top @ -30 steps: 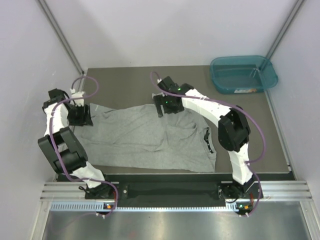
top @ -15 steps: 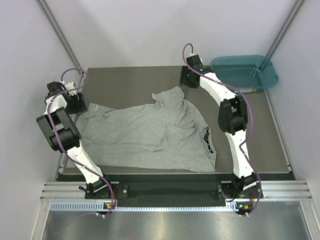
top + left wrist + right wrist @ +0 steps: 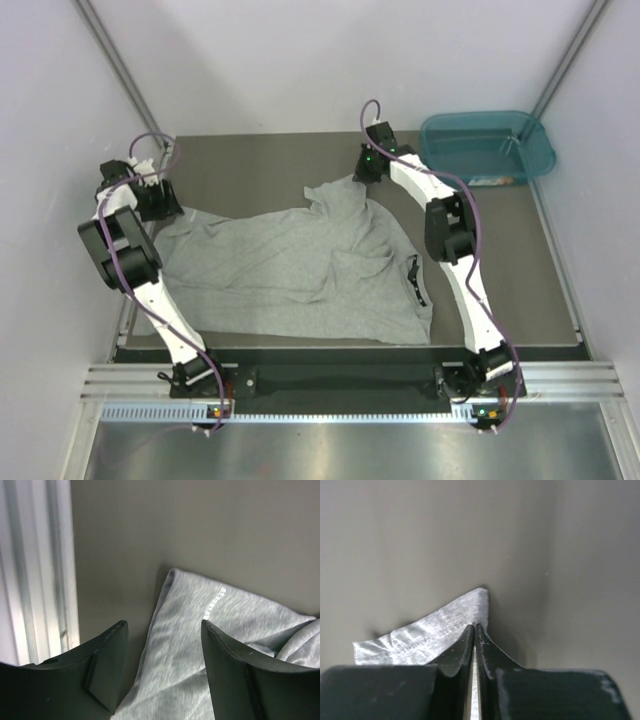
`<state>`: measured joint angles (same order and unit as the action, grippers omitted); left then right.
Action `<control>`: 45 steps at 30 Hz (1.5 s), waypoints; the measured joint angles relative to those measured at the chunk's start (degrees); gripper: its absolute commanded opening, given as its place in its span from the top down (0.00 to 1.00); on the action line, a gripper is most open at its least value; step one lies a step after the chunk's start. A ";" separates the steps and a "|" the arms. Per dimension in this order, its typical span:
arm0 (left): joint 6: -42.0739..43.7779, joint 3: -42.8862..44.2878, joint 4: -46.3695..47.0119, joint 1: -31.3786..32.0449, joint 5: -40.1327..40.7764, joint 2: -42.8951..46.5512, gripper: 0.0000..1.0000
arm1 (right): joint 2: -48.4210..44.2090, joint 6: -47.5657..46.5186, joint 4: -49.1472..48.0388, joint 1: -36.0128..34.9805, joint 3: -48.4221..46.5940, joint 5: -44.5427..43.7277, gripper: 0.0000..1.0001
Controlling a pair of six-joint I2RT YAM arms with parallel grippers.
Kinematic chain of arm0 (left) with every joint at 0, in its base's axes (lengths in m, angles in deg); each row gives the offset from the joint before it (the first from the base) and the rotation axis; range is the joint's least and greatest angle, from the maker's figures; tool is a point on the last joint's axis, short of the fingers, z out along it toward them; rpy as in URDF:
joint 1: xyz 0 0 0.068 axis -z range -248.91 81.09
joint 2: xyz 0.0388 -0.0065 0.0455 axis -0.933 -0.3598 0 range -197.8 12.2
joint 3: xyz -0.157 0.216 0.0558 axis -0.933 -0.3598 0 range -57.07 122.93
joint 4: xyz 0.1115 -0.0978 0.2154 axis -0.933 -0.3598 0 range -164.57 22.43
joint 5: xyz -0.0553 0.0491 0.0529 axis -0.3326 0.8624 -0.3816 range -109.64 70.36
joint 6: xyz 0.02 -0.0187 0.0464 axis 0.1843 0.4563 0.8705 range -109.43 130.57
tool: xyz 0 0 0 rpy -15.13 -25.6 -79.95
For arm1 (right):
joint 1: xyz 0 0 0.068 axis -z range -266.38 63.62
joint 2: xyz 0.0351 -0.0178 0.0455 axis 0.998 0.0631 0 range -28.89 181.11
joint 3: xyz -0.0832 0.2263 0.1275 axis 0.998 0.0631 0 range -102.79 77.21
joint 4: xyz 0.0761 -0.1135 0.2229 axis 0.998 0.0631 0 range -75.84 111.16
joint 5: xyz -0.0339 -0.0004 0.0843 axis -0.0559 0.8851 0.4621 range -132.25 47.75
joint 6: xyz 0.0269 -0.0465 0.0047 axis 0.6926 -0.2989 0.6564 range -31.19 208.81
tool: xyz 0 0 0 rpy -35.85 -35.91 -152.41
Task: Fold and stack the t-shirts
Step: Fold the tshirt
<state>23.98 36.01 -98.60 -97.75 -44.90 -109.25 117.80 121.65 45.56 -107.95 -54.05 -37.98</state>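
The soft light-grey cotton t-shirt point(image 3: 300, 270) lies spread on the dark flat table point(image 3: 250, 160). Its left edge is near the metal side rail point(image 3: 45, 580), below the part-open left gripper point(image 3: 162, 645). The right gripper point(image 3: 474, 630) pinches a far corner tight. Bare table lies beyond. A teal plastic tub point(image 3: 487, 148) sits far right, well apart.

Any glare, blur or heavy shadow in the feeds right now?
Top external: even light, t-shirt sharp. Left wrist: rail blown out white, left end effector dark. Right wrist: pinched t-shirt corner glares bright; right end effector nearly black.
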 measured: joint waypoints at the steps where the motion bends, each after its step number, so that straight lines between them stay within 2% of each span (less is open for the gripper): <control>1: 0.09 0.55 0.02 0.31 -0.31 -0.48 0.35 | 0.15 0.48 -0.63 0.07 0.39 0.68 1.00; 6: 0.70 1.42 0.66 2.82 -0.26 -2.82 0.35 | -0.59 2.01 -4.85 0.28 4.48 2.86 1.00; 10: 0.17 2.19 2.56 4.74 3.30 -3.13 0.35 | -1.27 2.16 -5.95 0.37 5.97 3.67 1.00; 21: 2.40 1.49 3.19 5.70 5.27 -3.13 0.40 | -3.23 2.16 -8.24 0.37 9.14 5.51 1.00; 23: 3.30 -1.25 4.50 5.88 5.44 -1.64 0.46 | -3.28 2.16 -8.52 0.37 9.16 5.90 1.00; 24: 3.58 -2.32 4.57 5.99 5.53 -0.92 0.55 | -3.30 2.19 -8.76 0.37 9.16 6.14 1.00; 27: 3.19 -2.78 4.90 6.03 5.22 -0.68 0.67 | -3.45 2.19 -9.29 0.37 9.42 6.49 1.00; 30: 2.25 -2.75 5.29 5.99 3.04 -0.94 0.72 | -3.91 2.19 -9.42 0.37 10.21 6.60 1.00; 33: 1.22 -3.19 6.05 5.97 0.98 -0.96 0.86 | -5.16 2.14 -9.44 0.37 11.72 6.69 1.00; 34: 0.96 -3.39 6.54 5.97 0.39 -0.96 0.96 | -5.73 2.10 -9.44 0.37 12.15 6.73 1.00; 36: 0.28 -3.63 7.17 5.92 -0.46 -0.96 1.00 | -6.88 1.95 -9.53 0.39 12.92 6.82 1.00; 45: -0.44 -7.37 11.47 3.98 -0.59 1.68 1.00 | -12.04 1.25 -9.97 0.70 15.28 7.04 1.00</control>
<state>23.54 28.65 -87.12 -93.77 -45.49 -107.56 105.76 122.89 35.59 -107.25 -38.78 -30.94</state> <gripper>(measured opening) 0.016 0.006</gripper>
